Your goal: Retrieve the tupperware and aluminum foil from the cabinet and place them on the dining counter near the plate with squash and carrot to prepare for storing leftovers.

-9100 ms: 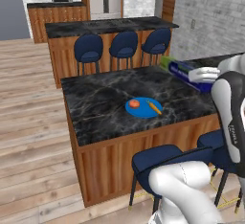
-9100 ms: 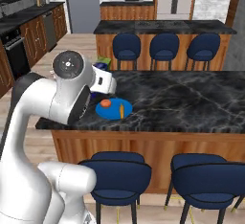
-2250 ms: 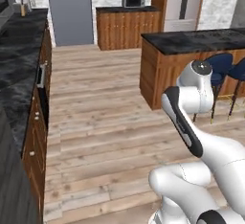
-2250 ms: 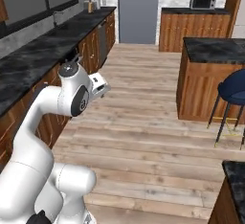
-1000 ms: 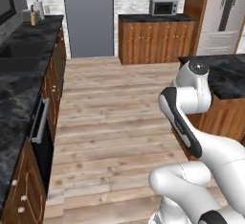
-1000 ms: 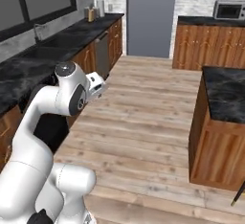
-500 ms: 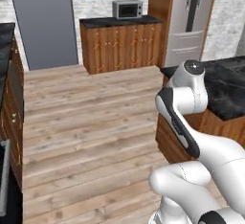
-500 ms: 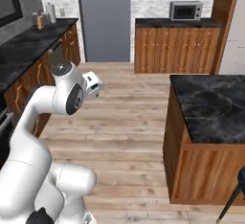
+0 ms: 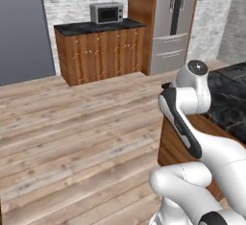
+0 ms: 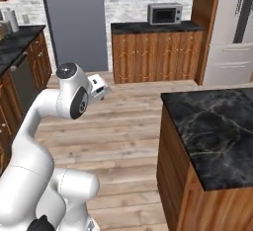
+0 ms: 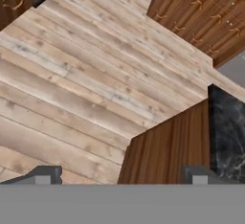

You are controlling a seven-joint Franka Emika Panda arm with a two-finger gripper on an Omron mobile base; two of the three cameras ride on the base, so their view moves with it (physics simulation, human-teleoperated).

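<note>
My gripper (image 11: 122, 177) is open, its two dark fingertips (image 11: 45, 175) far apart with nothing between them. It hangs over the wooden floor beside a corner of the kitchen island (image 11: 227, 132), whose black marble-veined top rests on a brown wood base. That counter end also lies at the right of the right base view (image 10: 212, 121) and behind my arm in the left base view (image 9: 230, 99). The tupperware, aluminum foil, plate, squash and carrot are out of view.
A grey microwave (image 10: 165, 14) sits on a black-topped run of carved brown cabinets (image 9: 101, 51) at the back. A steel fridge (image 9: 175, 22) stands to its right, a tall grey panel (image 10: 74, 22) to its left. Open plank floor (image 9: 72, 137) lies ahead.
The whole picture has slid left as the base turns right: the microwave wall and fridge are further left, and the left-hand counter has mostly gone. The gripper has stayed open.
</note>
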